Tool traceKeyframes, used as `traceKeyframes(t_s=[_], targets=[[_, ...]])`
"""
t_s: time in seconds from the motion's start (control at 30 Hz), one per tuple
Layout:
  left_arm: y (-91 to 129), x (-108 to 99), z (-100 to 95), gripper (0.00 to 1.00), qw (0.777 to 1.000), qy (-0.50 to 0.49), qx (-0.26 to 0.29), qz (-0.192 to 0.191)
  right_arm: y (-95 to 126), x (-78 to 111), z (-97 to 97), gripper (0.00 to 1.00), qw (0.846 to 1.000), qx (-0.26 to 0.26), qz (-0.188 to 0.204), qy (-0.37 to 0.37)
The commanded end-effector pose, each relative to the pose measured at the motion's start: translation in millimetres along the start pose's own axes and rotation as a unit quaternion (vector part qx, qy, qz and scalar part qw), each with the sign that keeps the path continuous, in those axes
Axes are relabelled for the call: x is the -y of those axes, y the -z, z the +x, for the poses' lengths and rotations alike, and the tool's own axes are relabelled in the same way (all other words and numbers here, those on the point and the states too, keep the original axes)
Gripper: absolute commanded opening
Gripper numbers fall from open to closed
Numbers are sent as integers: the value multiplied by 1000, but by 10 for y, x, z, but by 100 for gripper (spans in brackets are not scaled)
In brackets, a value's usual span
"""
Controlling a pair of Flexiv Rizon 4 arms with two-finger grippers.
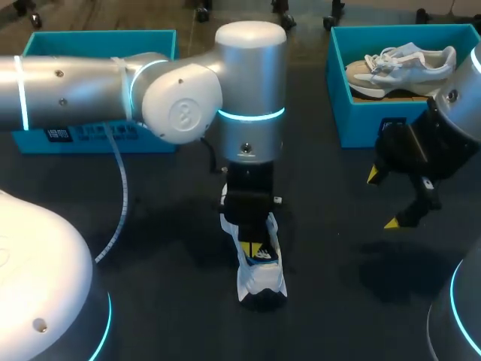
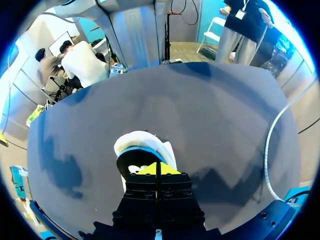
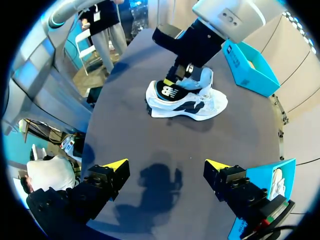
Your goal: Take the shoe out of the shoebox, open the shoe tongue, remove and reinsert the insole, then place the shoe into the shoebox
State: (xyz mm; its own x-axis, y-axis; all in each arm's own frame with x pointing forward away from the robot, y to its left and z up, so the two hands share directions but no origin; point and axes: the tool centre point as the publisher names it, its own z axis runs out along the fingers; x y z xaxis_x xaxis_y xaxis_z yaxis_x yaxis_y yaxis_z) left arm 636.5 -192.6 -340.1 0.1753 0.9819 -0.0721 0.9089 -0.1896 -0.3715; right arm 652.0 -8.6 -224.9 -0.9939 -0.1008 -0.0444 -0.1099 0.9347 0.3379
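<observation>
from above, the left gripper sits down on the white shoe on the dark table near its middle, while the right gripper hangs spread open near a blue shoebox holding a second shoe. along the left wrist, the yellow tips are pinched together at the shoe's opening. from the right wrist, its fingers gape wide with nothing between them, and well ahead the left gripper is shut against the shoe's black insole.

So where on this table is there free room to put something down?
Bare table between the white shoe and the right gripper, and between the shoe and the cable. Crowded in the middle, where the left gripper meets the shoe.
</observation>
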Motion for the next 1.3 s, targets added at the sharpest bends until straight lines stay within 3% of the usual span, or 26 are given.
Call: traceKeyframes(t_s=[0.03,0.53,0.77,0.93,1.3], targets=[[-122,-55,-72,0,1000,-5,2,8,-16,-3,-10,100,1000,-1,1,0],[-317,-169,-99,0,1000,-2,4,2,-16,-3,-10,100,1000,-1,1,0],[-76,-106,-58,0,999,8,32,-7,-16,-3,-10,100,1000,-1,1,0],[8,-47,-156,0,999,9,51,-4,-16,-3,-10,100,1000,-1,1,0],[-306,-68,-269,0,998,15,48,34,-16,-3,-10,100,1000,-1,1,0]])
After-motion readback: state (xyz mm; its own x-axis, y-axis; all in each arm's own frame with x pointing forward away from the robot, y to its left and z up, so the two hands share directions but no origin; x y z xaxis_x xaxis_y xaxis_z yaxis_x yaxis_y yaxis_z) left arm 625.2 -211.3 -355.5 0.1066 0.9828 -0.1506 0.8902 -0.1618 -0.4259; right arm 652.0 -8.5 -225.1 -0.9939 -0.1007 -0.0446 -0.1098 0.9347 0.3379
